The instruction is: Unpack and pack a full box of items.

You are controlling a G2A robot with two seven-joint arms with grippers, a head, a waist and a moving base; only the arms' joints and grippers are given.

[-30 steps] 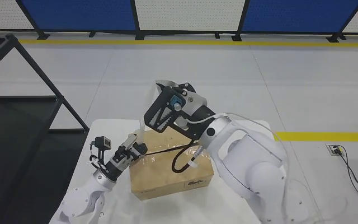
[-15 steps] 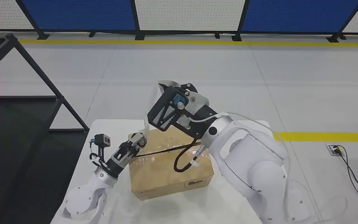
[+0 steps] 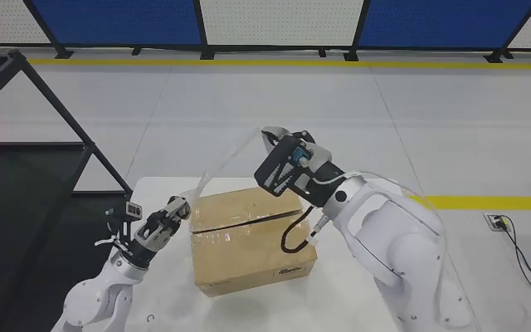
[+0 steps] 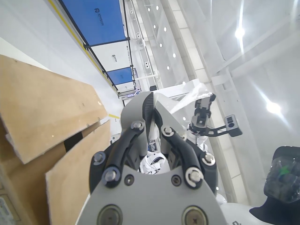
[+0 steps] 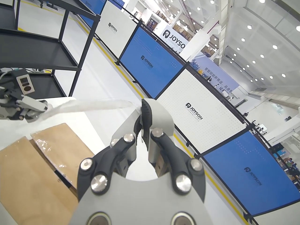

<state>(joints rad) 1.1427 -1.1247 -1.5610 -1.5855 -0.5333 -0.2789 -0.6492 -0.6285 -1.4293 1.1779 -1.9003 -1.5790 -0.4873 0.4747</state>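
Left gripper [image 3: 177,204] is pinched tight on one end of a clear tape strip [image 5: 93,106], and the right gripper [image 3: 267,134] is clamped on the other end, so the strip hangs taut between them. Its long axis runs straight from one set of fingertips to the other. From the left gripper, the box [image 3: 249,241] sits just beside it and a bit below, with the near corner practically under its tips. From the right gripper, the box is below and back toward the arm, near its far edge. I'd say the left one is nearer to the cardboard. The next move probably depends on the strip passing over that corner rather than along the seam, and I can't tell if any of it is stuck to the box. The top view gives you the whole span and the dark seam across the lid. The left wrist view shows the flaps [image 4: 46,90] sitting slightly apart with a dark gap between them, and the right wrist view shows shiny film on the cardboard.
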